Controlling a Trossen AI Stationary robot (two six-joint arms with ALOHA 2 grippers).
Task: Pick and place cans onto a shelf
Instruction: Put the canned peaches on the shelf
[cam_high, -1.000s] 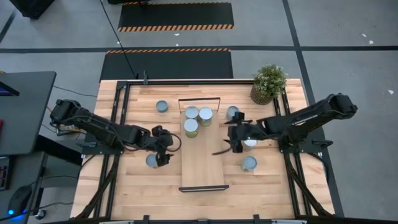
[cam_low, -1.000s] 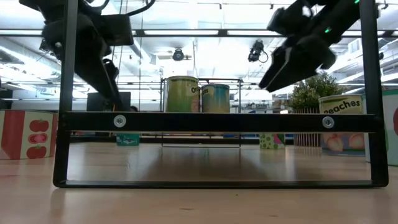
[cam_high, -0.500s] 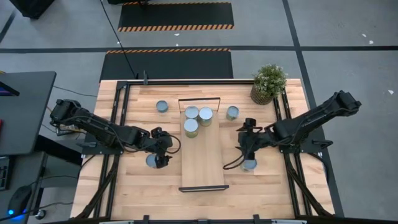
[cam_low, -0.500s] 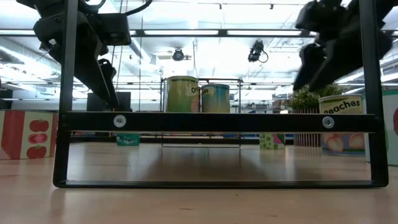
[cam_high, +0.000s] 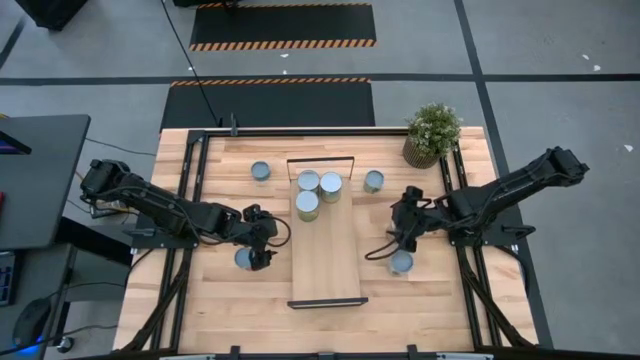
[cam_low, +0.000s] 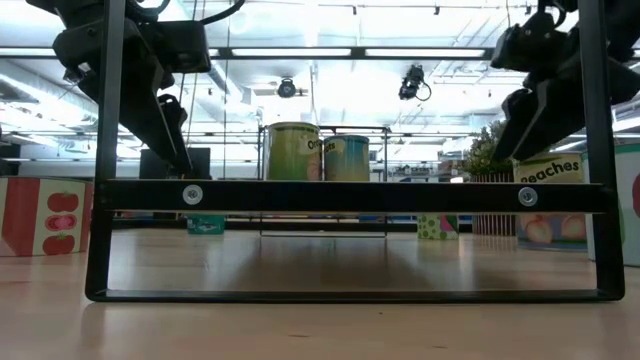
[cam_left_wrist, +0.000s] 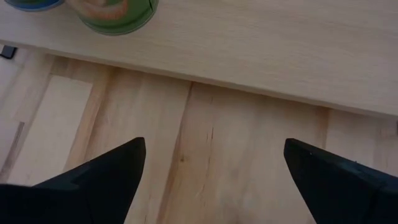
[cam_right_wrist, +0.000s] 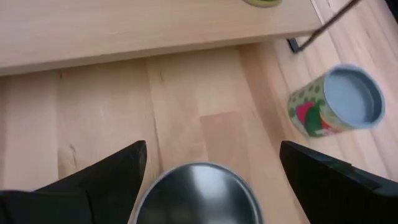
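- light-wood shelf (cam_high: 325, 255) lay along the table's middle; three cans (cam_high: 317, 192) stood together at its far end.
- your right gripper (cam_high: 404, 243) hung with fingers spread wide above a silver-topped can (cam_right_wrist: 198, 194) on the tabletop beside the shelf, holding nothing.
- your left gripper (cam_high: 262, 250), also spread wide and empty, hovered just beside another can (cam_high: 244, 259).
- a potted plant (cam_high: 431, 133) sat in the far corner.

Wooden table (cam_high: 440, 300): shelf (cam_high: 325, 265) lies along its middle, three cans (cam_high: 318, 190) clustered at its far end. Five cans stand on the tabletop beside it; potted plant (cam_high: 432, 133) at far right corner.
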